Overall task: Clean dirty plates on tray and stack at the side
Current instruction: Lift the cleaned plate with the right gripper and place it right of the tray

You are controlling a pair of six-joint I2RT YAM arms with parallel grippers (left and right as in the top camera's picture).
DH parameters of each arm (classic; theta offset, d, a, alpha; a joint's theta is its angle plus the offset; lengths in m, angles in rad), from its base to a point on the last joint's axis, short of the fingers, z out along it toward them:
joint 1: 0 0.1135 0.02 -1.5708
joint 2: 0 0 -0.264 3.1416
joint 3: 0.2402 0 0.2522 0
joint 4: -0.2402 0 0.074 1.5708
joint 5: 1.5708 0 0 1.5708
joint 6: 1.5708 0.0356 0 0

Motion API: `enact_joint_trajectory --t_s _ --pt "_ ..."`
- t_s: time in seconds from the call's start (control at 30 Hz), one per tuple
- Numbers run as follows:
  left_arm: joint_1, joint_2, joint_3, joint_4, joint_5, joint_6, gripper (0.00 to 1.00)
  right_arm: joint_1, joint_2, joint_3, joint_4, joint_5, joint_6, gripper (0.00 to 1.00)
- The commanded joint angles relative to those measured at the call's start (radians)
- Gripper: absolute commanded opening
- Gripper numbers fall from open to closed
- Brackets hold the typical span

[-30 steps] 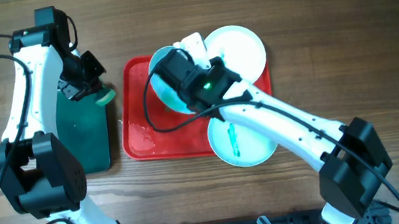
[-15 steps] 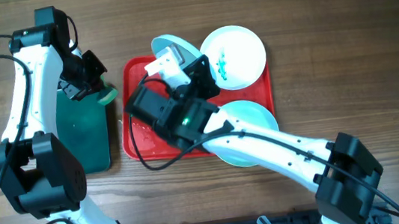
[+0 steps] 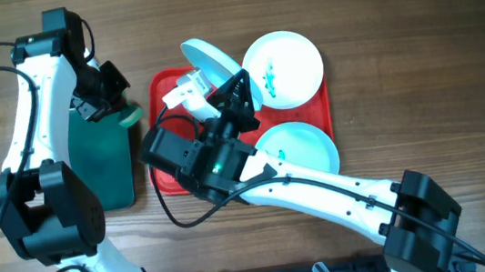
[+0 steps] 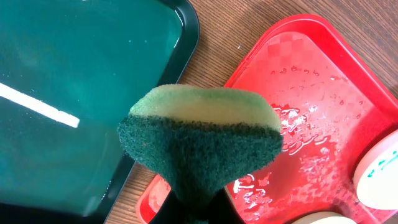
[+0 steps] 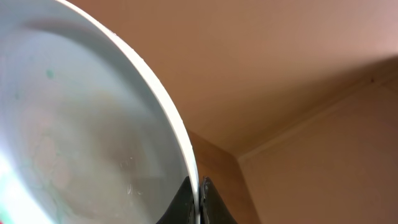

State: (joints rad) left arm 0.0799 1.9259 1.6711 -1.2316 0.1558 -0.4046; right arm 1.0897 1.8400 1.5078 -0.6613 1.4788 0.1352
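We find the near plate (image 3: 304, 152) lying flat at the near right of the red tray (image 3: 163, 95). One second ago the right arm covered part of it. It is still partly covered and shows a small green mark on its left half, so we judge it not yet wiped.

The left gripper (image 3: 119, 112) is clamped on the sponge (image 4: 199, 137). It hangs above the gap between the green tray (image 3: 99, 161) and the red tray, where it was a second ago.

The right gripper (image 3: 193, 87) has swung from the tray's middle toward its far left corner. Its fingers (image 5: 186, 200) are pinched on the rim of the held plate (image 3: 211, 59).

The far plate (image 3: 285, 67) sits flat on the far right corner, with a green smear on its left side.

The held plate has gone from lying low under the wrist to standing tilted above the tray's far edge. From overhead it reads as a narrow ellipse whose long axis runs from far left to near right. Its hollow face, with faint green traces, points toward the right wrist camera. We judge this plate is being presented to the sponge for wiping. Nothing is stacked at the side yet.
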Motion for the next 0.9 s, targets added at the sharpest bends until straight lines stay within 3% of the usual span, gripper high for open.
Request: enact_joint_trajectory --t_s 0.0,0.17,0.3,0.43,0.6,0.73,0.87 --pt "0.0 -0.02 0.017 0.001 0.019 0.016 0.04 0.003 -0.006 0.005 0.02 0.04 -0.003 0.04" --pt "0.0 -0.02 0.017 0.002 0.019 0.016 0.04 0.003 -0.006 0.005 0.011 -0.065 -0.009 0.04" --pt "-0.002 -0.02 0.017 0.002 0.019 0.016 0.04 -0.014 -0.006 0.005 -0.07 -0.492 -0.013 0.04" --pt "-0.018 -0.02 0.017 0.006 0.019 0.016 0.04 -0.098 -0.021 0.005 -0.163 -0.842 0.122 0.04" --pt "-0.056 -0.02 0.017 0.031 0.019 0.016 0.04 -0.327 -0.081 0.005 -0.196 -1.295 0.126 0.04" --pt "-0.097 -0.02 0.017 0.049 0.018 0.016 0.04 -0.599 -0.128 0.005 -0.208 -1.672 0.074 0.04" --pt "-0.142 -0.02 0.017 0.075 0.003 0.015 0.04 -0.86 -0.132 0.005 -0.275 -1.812 0.074 0.04"
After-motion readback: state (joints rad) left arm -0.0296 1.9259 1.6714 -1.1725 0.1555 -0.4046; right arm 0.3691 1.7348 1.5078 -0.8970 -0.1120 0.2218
